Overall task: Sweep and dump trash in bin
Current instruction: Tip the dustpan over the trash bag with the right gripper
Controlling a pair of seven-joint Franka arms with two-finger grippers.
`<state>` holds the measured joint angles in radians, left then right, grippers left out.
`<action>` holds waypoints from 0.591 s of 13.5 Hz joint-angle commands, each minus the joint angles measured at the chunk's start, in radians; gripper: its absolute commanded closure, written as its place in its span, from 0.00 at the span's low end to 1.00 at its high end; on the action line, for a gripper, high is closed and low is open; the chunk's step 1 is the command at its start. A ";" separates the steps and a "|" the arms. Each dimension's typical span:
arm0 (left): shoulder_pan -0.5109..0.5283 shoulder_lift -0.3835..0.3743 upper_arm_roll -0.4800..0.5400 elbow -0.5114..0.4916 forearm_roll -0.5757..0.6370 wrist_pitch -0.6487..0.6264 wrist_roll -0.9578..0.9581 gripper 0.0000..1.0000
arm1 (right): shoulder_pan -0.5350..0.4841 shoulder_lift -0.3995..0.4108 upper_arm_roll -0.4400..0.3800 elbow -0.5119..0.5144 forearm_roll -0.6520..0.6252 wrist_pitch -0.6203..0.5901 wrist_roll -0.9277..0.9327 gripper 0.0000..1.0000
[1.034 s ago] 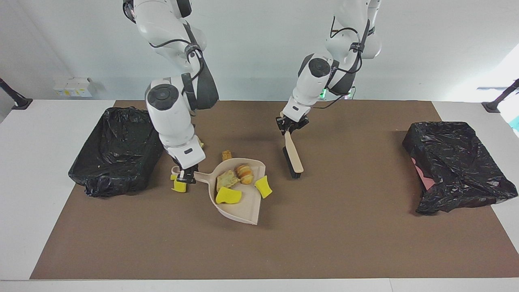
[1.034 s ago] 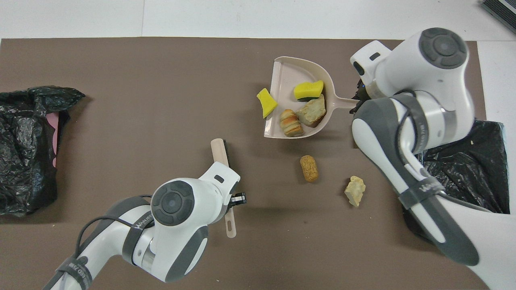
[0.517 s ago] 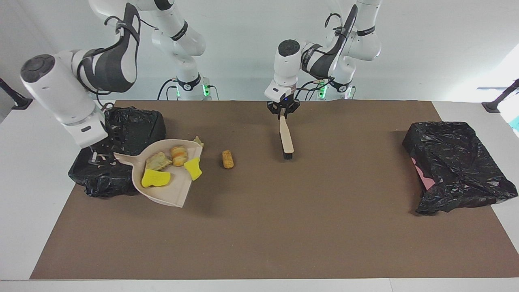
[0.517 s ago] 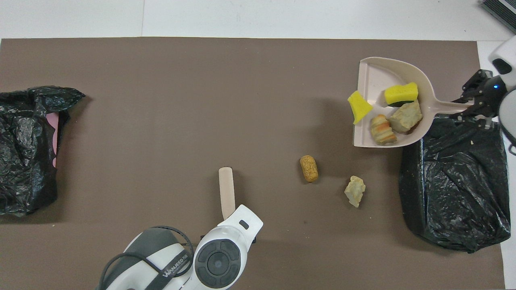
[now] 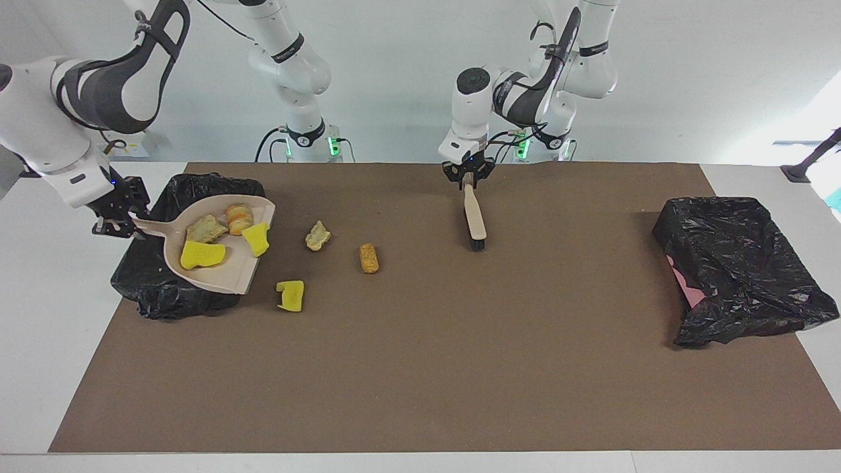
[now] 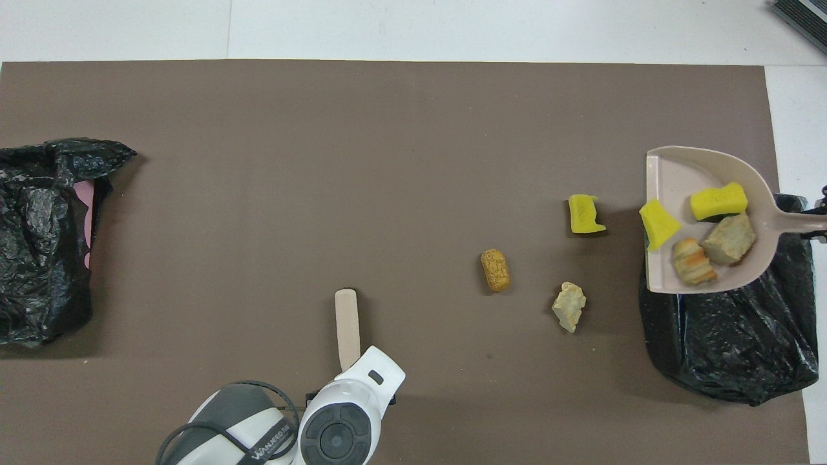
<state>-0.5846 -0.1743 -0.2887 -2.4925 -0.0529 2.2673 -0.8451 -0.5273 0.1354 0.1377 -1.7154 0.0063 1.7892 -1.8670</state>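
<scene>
At the right arm's end of the brown mat (image 5: 420, 368), the right gripper (image 5: 121, 213) clenches the handle of a smooth beige dustpan (image 5: 220, 276) over a crinkled black bin (image 5: 164, 295); four trash pieces (image 5: 200, 253) sit in it. A spongy yellow chunk (image 5: 290, 295), a pale lump (image 5: 318, 236) and a bread-like bit (image 5: 369, 257) lie mid-mat. The left gripper (image 5: 468, 176), arm bent down, is letting go of the brush (image 5: 474, 220). Another bagged bin (image 5: 736, 269) sits at the other end.

Robot lab: two bench-mounted arms (image 5: 289, 72), bare white walls (image 5: 394, 79).
</scene>
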 commanded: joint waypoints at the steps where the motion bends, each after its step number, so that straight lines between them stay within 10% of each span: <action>1: 0.067 -0.010 0.011 0.024 0.022 0.027 -0.006 0.00 | -0.078 -0.091 0.007 -0.119 -0.040 0.050 -0.111 1.00; 8: 0.382 0.185 0.013 0.348 0.024 0.005 0.380 0.00 | -0.115 -0.189 -0.035 -0.312 -0.293 0.268 -0.201 1.00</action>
<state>-0.2621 -0.0806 -0.2661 -2.2668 -0.0505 2.2877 -0.5642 -0.6367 0.0014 0.0970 -1.9503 -0.2128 1.9964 -2.0545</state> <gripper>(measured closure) 0.000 0.687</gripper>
